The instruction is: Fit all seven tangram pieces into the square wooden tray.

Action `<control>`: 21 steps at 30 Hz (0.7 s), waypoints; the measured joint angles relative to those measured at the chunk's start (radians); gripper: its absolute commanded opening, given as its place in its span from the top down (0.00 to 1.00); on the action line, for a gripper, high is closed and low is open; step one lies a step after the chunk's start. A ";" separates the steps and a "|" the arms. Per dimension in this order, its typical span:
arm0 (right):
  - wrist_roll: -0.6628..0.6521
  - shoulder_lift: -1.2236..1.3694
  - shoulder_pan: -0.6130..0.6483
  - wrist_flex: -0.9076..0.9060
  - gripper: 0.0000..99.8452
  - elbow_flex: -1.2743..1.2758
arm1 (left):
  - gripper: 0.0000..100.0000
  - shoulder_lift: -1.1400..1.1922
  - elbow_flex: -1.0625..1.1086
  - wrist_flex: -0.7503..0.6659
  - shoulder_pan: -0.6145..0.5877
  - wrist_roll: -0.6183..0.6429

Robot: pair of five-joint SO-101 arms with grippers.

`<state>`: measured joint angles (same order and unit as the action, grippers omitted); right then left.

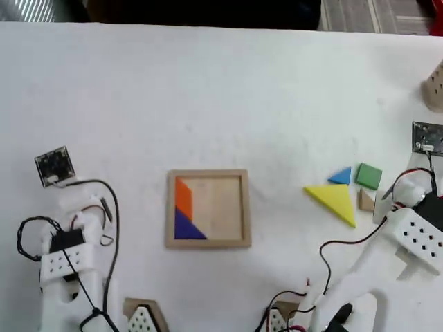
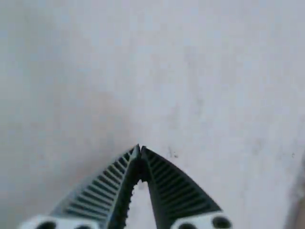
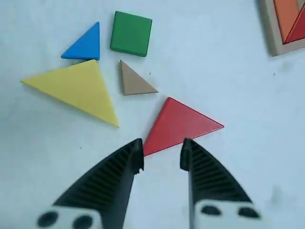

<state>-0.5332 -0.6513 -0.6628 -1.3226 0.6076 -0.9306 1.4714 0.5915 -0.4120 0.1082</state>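
Right tool (image 3: 162,153) gapes at the near edge of the red triangle (image 3: 178,124); left tool (image 2: 140,152) clenched over the white table (image 2: 190,71), well apart from the wooden tray (image 1: 208,175)

In the high view my right arm (image 1: 415,235) covers one side of the small tan wooden triangle (image 1: 364,200) and then runs off the picture's edge. In my right wrist view the square wooden tray (image 3: 271,33) is cut at the picture's corner. The orange wooden piece (image 3: 286,12) and the second coloured piece (image 3: 299,28) inside it show as slivers, so I cannot tell their shapes there. The flat red wooden triangle (image 3: 178,124) meets a fingertip of my right pincer (image 3: 162,152), and I cannot tell whether that corner lies under it. In my left wrist view the white surface (image 2: 152,71) is blurred, and a brownish strip (image 2: 299,210) at the edge is too cut off to name.
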 measured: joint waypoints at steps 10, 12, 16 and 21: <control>-0.002 0.000 0.000 -0.138 0.85 -0.164 | 0.91 0.000 0.000 0.044 0.000 -0.035; -0.002 0.000 0.000 -0.190 0.85 -0.216 | 0.88 0.000 0.000 0.044 0.000 -0.035; -0.003 0.000 0.000 -0.272 0.85 -0.295 | 0.89 0.000 0.000 0.071 0.002 -0.035; -0.063 0.054 0.002 -0.377 0.85 -0.405 | 0.89 0.000 0.000 0.083 0.002 -0.037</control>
<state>-0.5961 -0.5976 -0.6613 -1.7001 0.2025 -0.9306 1.4714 0.6743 -0.4104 0.0713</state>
